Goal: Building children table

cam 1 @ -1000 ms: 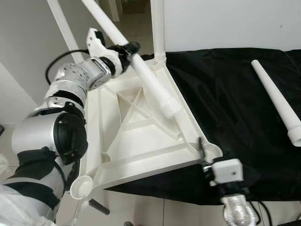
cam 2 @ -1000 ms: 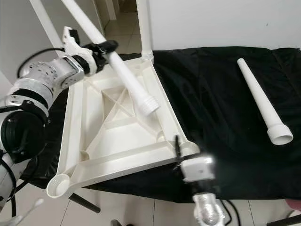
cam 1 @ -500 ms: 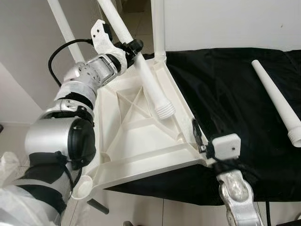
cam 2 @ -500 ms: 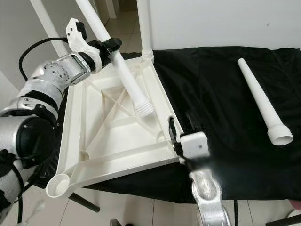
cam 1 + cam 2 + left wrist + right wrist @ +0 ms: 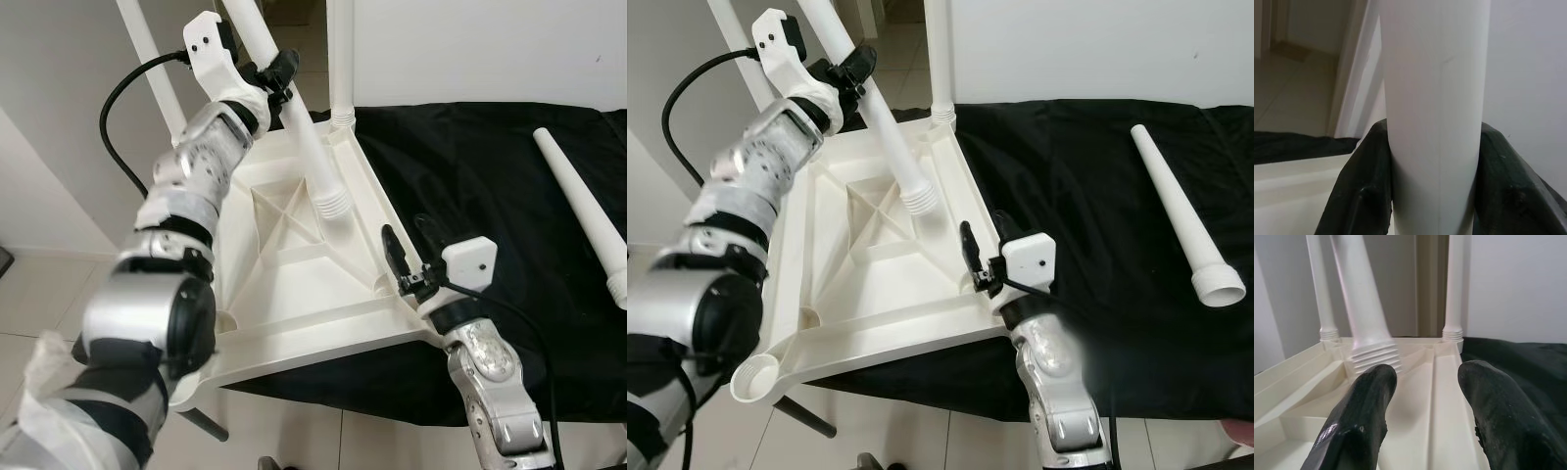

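A white plastic table top (image 5: 284,284) lies upside down on a black cloth. Two white legs (image 5: 340,59) stand upright in its far corners. My left gripper (image 5: 277,73) is shut on a third white leg (image 5: 313,157), which tilts steeply. The leg's threaded end (image 5: 333,204) hovers just above the ribbed underside. In the left wrist view the black fingers (image 5: 1361,196) clamp the leg (image 5: 1435,98) from both sides. My right gripper (image 5: 409,235) stands open over the near right corner with nothing between its fingers (image 5: 1361,416). It faces the threaded end (image 5: 1376,357).
A fourth white leg (image 5: 583,211) lies loose on the black cloth (image 5: 490,166) at the right. An empty round socket (image 5: 759,377) marks the near left corner, which overhangs the tiled floor. White walls and a doorway stand behind.
My left gripper has tipped the held leg more upright, and its threaded end has drawn toward the far side. My right gripper has risen a little at the near right corner.
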Tool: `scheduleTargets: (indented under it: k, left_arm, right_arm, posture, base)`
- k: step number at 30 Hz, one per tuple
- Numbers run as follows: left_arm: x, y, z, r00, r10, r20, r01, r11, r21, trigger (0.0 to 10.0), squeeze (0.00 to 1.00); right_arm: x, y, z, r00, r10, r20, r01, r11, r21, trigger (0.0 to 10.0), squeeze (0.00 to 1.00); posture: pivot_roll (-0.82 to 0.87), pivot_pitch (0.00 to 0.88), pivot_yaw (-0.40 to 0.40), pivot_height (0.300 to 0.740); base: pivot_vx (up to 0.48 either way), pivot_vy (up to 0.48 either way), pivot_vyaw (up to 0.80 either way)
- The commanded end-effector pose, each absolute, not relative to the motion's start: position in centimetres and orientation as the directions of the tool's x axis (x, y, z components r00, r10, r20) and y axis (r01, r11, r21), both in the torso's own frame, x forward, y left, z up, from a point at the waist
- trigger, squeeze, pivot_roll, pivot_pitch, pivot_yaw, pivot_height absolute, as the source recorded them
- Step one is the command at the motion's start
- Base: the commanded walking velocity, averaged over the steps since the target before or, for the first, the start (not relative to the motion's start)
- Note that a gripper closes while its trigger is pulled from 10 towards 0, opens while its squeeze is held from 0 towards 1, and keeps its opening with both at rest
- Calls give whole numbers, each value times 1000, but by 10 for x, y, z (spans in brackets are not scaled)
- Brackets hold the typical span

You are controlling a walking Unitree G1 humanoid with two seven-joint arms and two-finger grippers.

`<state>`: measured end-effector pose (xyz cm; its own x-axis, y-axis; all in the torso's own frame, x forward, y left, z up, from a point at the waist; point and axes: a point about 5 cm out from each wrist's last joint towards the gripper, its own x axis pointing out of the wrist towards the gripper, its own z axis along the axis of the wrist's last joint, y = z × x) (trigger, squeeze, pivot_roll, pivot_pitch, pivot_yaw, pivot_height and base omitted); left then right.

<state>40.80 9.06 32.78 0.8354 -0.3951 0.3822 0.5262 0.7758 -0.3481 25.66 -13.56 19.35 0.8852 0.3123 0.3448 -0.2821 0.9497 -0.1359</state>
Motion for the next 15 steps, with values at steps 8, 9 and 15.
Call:
scheduleTargets:
  k: [8,9,15]
  left_arm:
    - [388,71,332,772,-424,473,570,791,-221,10000,0]
    - [385,67,332,764,-430,482,575,793,-204,10000,0]
    - [375,53,330,738,-456,497,595,787,-162,10000,0]
  right_arm:
    - [265,-122,200,859,393,328,-382,919,-100,10000,1000]
    - [268,-121,201,863,390,321,-377,920,-105,10000,1000]
    - [281,-121,202,878,388,280,-351,920,-175,10000,0]
  posture:
    - [-110,53,124,740]
    - [-109,50,123,740]
    - [-102,45,124,740]
  base:
    - [0,0,0]
    - [0,0,0]
    - [0,0,0]
